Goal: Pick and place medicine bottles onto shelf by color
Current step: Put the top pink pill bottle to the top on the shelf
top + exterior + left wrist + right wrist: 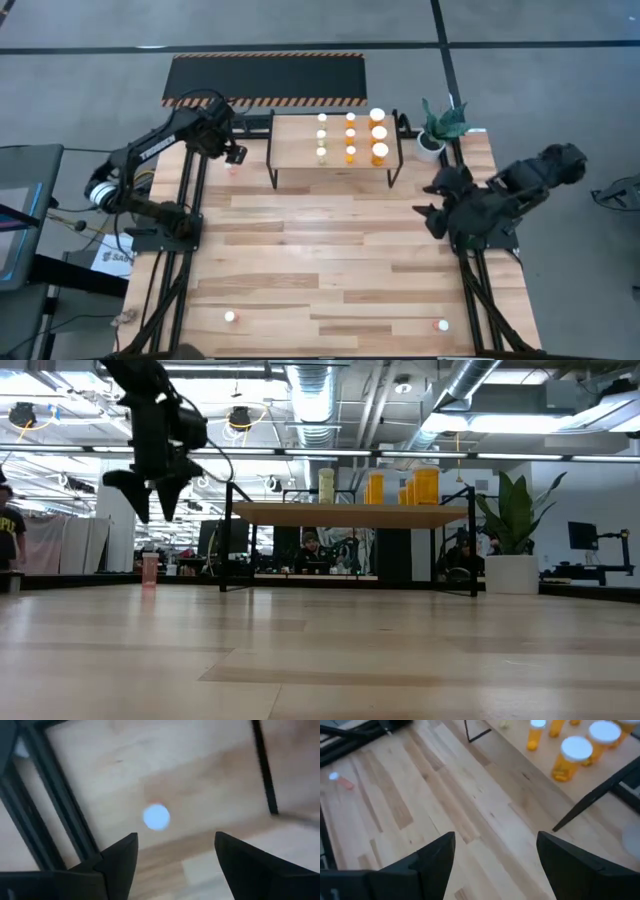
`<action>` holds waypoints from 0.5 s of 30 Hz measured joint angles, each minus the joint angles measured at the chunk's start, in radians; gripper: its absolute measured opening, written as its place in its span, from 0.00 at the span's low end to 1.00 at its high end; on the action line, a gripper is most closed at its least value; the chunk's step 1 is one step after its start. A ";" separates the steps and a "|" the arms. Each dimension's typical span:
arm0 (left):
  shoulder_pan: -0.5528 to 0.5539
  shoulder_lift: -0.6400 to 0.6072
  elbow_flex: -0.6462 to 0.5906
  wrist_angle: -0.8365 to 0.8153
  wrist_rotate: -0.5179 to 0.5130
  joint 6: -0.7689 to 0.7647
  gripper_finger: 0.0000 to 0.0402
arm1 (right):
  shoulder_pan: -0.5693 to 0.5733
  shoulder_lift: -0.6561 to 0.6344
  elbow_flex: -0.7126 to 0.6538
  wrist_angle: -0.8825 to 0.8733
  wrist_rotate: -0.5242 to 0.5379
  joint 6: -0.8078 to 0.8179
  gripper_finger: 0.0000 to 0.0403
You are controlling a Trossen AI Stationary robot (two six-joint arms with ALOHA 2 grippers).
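Nine medicine bottles (351, 137), pale and orange, stand in three rows on the shelf (296, 150) at the far middle of the table; three remain off it, two near the near edge and a pink bottle (150, 568) at the far left. Left gripper (148, 488) hangs directly above that pink one, jaws apart and empty. Right gripper (432, 205) moves at the right, spread and holding nothing.
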State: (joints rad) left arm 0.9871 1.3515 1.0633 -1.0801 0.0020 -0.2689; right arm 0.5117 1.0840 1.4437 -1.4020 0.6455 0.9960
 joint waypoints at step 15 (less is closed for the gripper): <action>0.071 0.246 -0.006 0.025 0.001 -0.098 0.63 | 0.060 0.067 -0.074 0.045 0.010 0.043 0.75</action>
State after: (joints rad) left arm 1.0576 1.5972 1.0573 -1.0546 0.0026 -0.3668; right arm 0.5713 1.1512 1.3697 -1.3566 0.6559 1.0392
